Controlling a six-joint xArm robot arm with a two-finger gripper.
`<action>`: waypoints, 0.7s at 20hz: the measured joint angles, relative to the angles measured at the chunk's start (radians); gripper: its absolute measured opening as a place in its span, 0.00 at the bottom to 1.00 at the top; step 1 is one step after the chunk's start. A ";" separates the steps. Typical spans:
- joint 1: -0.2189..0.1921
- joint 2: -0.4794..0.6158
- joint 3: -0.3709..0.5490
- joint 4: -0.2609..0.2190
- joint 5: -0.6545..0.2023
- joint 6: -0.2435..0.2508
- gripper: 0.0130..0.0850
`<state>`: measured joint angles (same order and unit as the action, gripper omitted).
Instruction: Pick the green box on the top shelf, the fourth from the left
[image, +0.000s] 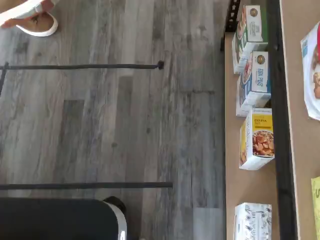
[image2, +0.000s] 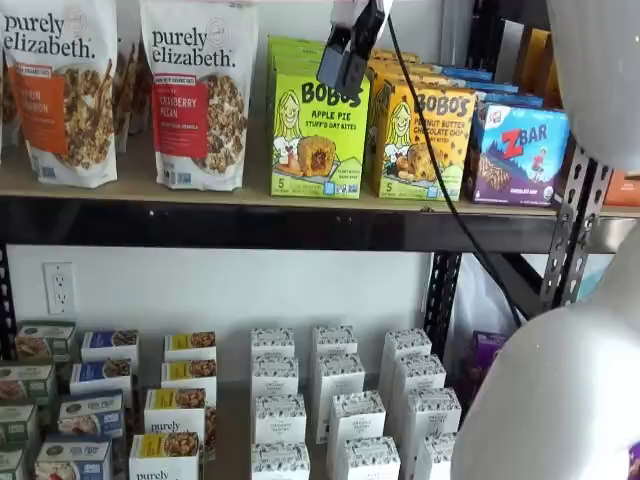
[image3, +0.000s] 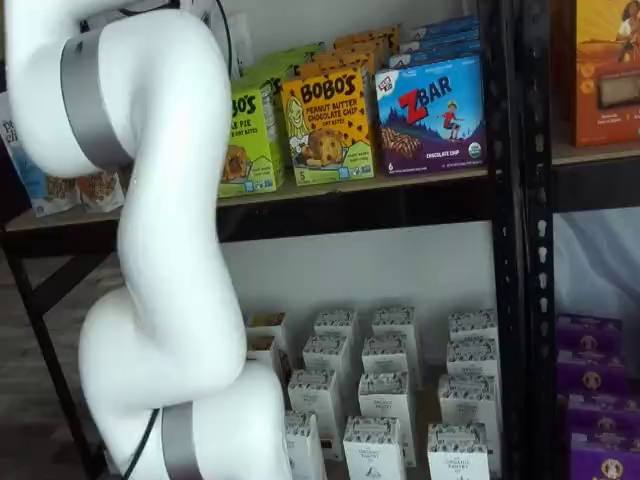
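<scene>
Lime-green carton: the green box (image2: 318, 137) stands upright at the front edge of the top shelf (image2: 250, 222), a row of like cartons behind it; in the other shelf view (image3: 248, 135) the arm covers its left part.
Fingers: the gripper (image2: 345, 62) hangs from above, its black fingers in front of the box's upper right corner; no box is between them. Seen side-on, no gap shows in the pictures, though the jaws stand at their widest.
Neighbours: an orange-yellow Bobo's carton (image2: 422, 141) stands just right of the box, a narrow gap between them, a blue ZBar carton (image2: 518, 153) beyond it; a granola bag (image2: 200, 92) stands just to its left.
In the way: a black cable (image2: 430, 170) trails down across the orange-yellow carton.
Arm: the white arm (image3: 165, 250) rises in a bend in front of the shelves.
</scene>
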<state>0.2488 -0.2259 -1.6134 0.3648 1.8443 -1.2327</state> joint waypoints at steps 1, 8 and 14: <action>-0.001 -0.016 0.023 0.005 -0.031 -0.003 1.00; -0.017 -0.075 0.113 0.029 -0.163 -0.027 1.00; -0.017 -0.103 0.160 0.034 -0.241 -0.033 1.00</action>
<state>0.2322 -0.3288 -1.4532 0.3986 1.6032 -1.2661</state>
